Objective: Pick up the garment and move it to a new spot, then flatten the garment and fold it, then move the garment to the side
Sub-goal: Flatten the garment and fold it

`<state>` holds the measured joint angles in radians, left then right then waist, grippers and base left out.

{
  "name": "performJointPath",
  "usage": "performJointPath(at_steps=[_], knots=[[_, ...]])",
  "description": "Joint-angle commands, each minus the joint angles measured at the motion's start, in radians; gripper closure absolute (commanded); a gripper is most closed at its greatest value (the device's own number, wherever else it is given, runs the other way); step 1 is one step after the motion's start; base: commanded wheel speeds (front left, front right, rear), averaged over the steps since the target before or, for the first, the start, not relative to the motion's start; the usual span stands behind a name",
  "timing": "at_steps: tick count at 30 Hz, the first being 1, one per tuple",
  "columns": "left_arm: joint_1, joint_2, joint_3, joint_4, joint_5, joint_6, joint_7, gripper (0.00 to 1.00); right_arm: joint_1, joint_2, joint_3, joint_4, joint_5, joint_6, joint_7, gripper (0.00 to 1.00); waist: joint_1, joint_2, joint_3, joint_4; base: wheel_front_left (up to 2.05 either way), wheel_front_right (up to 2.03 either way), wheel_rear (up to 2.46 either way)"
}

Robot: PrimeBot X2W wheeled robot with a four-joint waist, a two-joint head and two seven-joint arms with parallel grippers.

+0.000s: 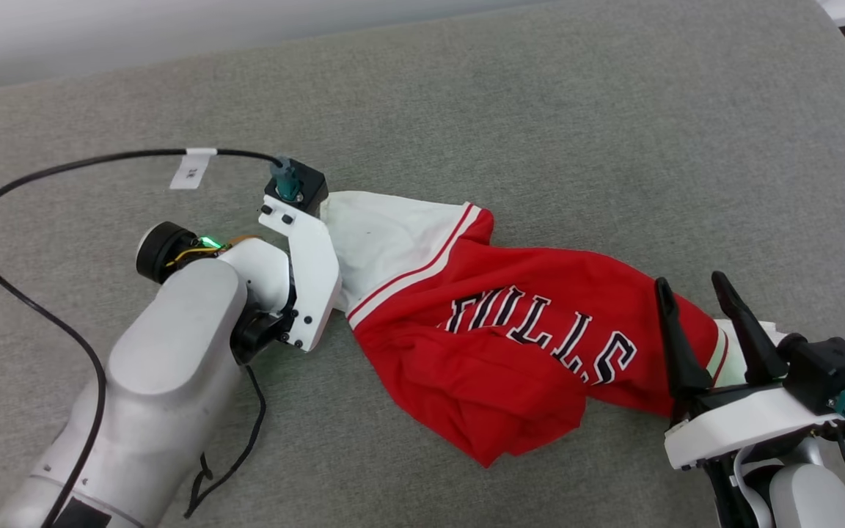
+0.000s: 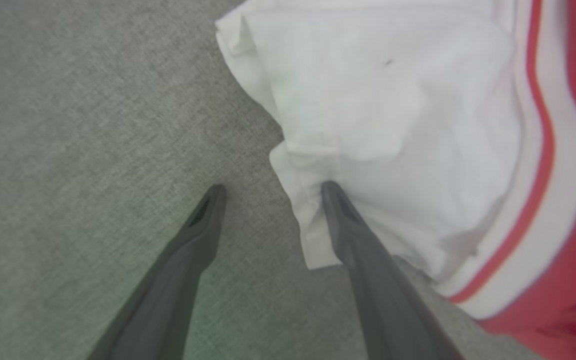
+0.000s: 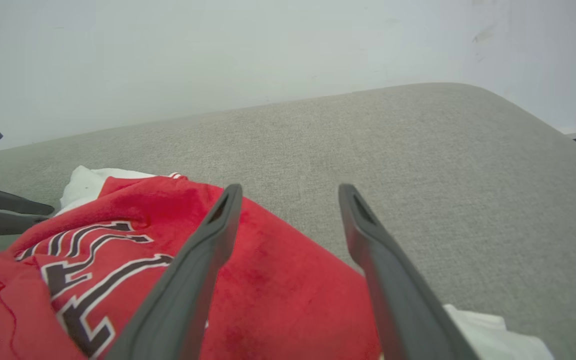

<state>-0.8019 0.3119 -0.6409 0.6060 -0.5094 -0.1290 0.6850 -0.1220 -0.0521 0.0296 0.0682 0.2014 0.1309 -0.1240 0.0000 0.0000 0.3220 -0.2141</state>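
Grey cloth-covered surface [image 1: 540,110], pale wall [image 3: 218,50] behind. Shirt [image 1: 422,345] bunched mid-view, running 10 to 4 o'clock, lettering up. L hand [image 2: 273,186] open at white sleeve [image 1: 386,235], one finger [image 2: 348,225] against sleeve edge, other over bare cloth. R hand [image 1: 690,280] open too, above red end at 4 o'clock. Prob. grasp stage ahead of flattening; nothing folded yet. Next: close both hands on opposite ends, lift w/ even pull, avoid pinching extra layers.

The garment [image 1: 510,345], a red jersey with white striped-trim sleeves and black white-outlined lettering, lies crumpled on the grey cushion [image 1: 540,110].
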Motion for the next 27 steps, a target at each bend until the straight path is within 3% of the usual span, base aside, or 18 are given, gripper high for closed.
performJointPath(at_steps=[1,2,3,5,13,17,22,27], knots=[[0.065,-0.009,-0.045,0.046,-0.018,-0.003,0.048,0.00,-0.009,0.003,0.002,0.006,0.005,0.000,-0.007,0.00,0.0000,0.0000,0.007,-0.009,0.00,0.00,0.00],[0.075,-0.011,-0.063,0.052,-0.034,-0.005,0.074,0.26,-0.013,0.003,0.003,0.008,0.009,0.000,-0.010,0.00,0.0000,0.0000,0.007,-0.012,0.00,0.00,0.00],[0.082,-0.013,-0.075,0.050,-0.045,-0.007,0.080,0.59,-0.014,0.003,0.002,0.011,0.008,0.000,-0.011,0.00,0.0000,0.0000,0.007,-0.014,0.00,0.00,0.00],[0.087,-0.011,-0.091,0.042,-0.060,-0.007,0.066,1.00,-0.012,0.003,-0.003,0.015,0.007,0.000,-0.011,0.00,0.0000,0.0000,0.001,-0.015,0.00,0.00,0.00],[0.084,0.009,-0.100,-0.019,-0.042,-0.002,-0.113,1.00,0.026,0.002,-0.046,0.025,-0.018,0.000,0.021,0.00,0.0000,0.0000,-0.083,0.045,0.00,0.00,0.00],[0.118,0.034,-0.079,-0.075,-0.035,0.025,-0.190,1.00,0.050,0.002,-0.053,0.011,-0.031,0.000,0.049,0.00,0.0000,0.0000,-0.141,0.096,0.00,0.00,0.00],[0.230,0.086,-0.059,-0.197,-0.039,0.086,-0.245,1.00,0.087,0.002,-0.069,-0.011,-0.040,0.000,0.088,0.00,0.0000,0.0000,-0.209,0.162,0.00,0.00,0.00],[0.425,0.143,-0.019,-0.347,-0.086,0.188,-0.255,1.00,0.128,0.002,-0.083,-0.033,-0.034,0.000,0.119,0.00,0.0000,0.0000,-0.264,0.213,0.00,0.00,0.00]])
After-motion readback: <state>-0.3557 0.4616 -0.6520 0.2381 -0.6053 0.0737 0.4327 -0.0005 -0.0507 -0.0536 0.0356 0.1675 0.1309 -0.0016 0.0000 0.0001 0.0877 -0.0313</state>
